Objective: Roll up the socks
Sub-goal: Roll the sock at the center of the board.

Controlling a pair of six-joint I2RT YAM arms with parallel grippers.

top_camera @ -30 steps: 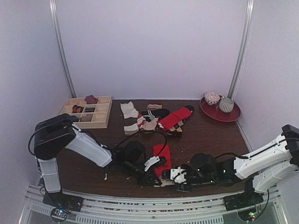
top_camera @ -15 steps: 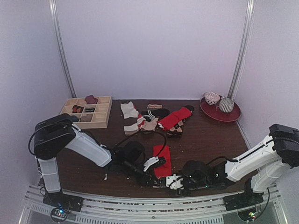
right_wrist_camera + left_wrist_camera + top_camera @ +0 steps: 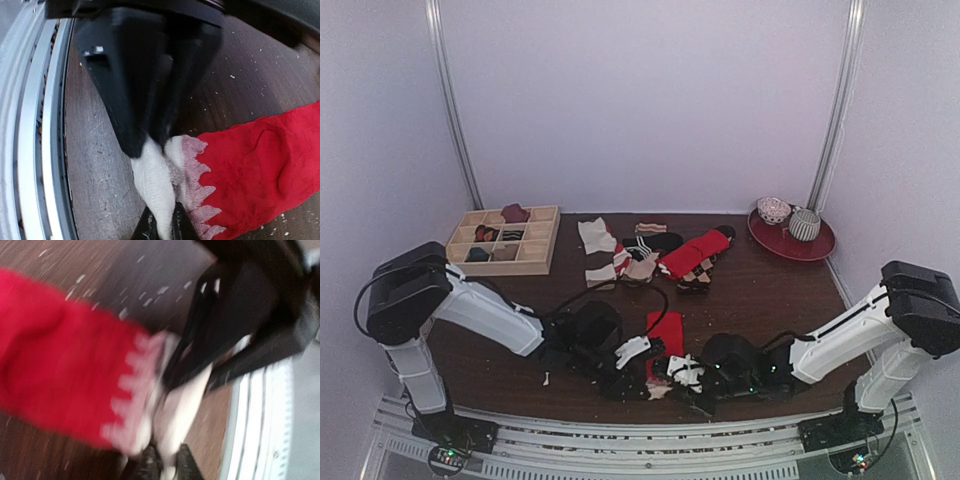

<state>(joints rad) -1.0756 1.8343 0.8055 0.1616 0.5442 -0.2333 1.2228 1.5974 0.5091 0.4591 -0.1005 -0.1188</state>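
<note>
Red sock (image 3: 667, 335) is lying at the middle of the table's (image 3: 760, 290) near edge, with its cream end pointing at that edge. Left arm (image 3: 490, 315) and right arm (image 3: 840, 335) are reaching in low from either side and meeting at the cream end. Right jaws are clamping the cream end, fabric bunching between the tips. Left jaws are pinching the same end, tips just beside the right ones; the left wrist view is smearing. Sock pile (image 3: 650, 255) is sitting toward the far edge, wooden tray (image 3: 510, 242) at the far-left corner.
</note>
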